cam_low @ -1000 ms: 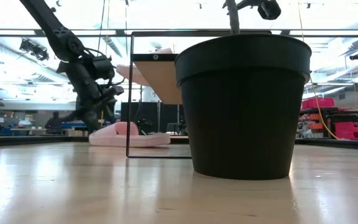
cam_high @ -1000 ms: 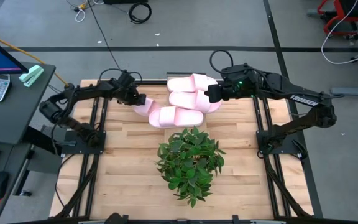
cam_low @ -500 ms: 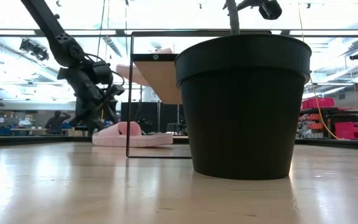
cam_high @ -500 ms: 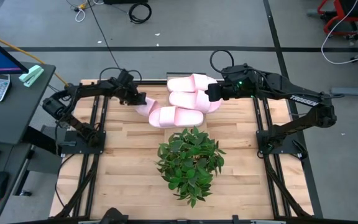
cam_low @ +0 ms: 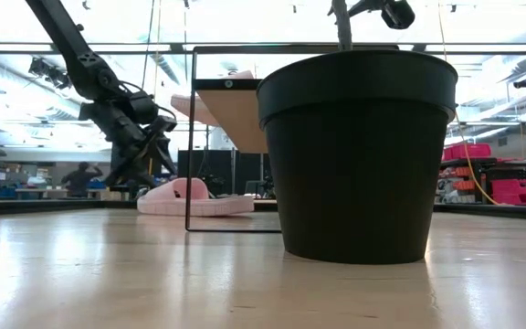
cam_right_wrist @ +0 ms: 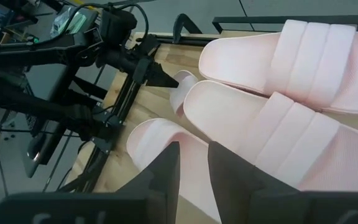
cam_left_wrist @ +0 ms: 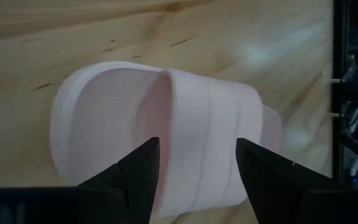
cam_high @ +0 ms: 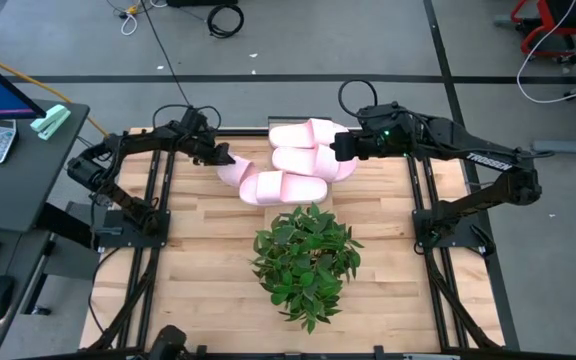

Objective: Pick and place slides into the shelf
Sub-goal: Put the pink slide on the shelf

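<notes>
Overhead and table-level views of the far half of the butcher-block table (cam_high: 198, 260). Four pale pink slides cluster at the far centre: two (cam_high: 308, 135) (cam_high: 303, 158) lie side by side on the shelf (cam_low: 231, 100), a third (cam_high: 283, 186) sits nearer, also on the shelf, and a fourth (cam_high: 233, 172) lies on the table at the cluster's left. The left gripper (cam_high: 220, 157) hovers just left of that fourth slide, fingers (cam_left_wrist: 138, 177) spread apart above its strap, holding nothing. The right gripper (cam_high: 338, 148) rests at the cluster's right edge, fingers (cam_right_wrist: 166, 171) parted narrowly and empty. A potted plant (cam_high: 306, 262) stands near centre, its black pot (cam_low: 359, 155) dominating the low view.
</notes>
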`<action>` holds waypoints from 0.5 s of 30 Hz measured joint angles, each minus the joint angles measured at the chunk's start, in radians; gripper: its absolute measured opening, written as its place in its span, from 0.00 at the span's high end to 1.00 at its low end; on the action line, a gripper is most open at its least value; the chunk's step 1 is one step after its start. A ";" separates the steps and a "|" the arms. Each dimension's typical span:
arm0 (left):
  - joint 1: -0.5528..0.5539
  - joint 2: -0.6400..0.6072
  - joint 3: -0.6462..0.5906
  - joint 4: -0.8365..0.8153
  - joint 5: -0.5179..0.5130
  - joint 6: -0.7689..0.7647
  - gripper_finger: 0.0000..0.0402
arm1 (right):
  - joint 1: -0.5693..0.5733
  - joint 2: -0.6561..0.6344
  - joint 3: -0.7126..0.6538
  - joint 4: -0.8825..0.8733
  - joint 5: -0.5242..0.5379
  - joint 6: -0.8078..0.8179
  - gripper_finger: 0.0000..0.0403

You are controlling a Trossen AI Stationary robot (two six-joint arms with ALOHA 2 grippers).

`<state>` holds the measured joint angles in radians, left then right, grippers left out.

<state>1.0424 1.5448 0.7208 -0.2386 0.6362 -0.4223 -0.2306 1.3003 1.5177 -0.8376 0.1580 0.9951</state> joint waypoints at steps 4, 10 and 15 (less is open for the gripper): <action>-0.009 0.000 0.000 0.001 0.019 0.016 0.45 | 0.000 0.000 0.000 0.000 0.000 0.000 0.78; -0.021 0.000 0.000 0.005 0.013 0.027 0.44 | 0.000 0.000 0.000 0.000 0.011 0.009 0.78; -0.035 0.000 0.000 0.004 0.001 0.018 0.44 | 0.000 0.000 0.000 0.000 0.011 0.009 0.78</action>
<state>1.0078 1.5448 0.7208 -0.2348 0.6376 -0.4039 -0.2306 1.3006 1.5177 -0.8375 0.1692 1.0042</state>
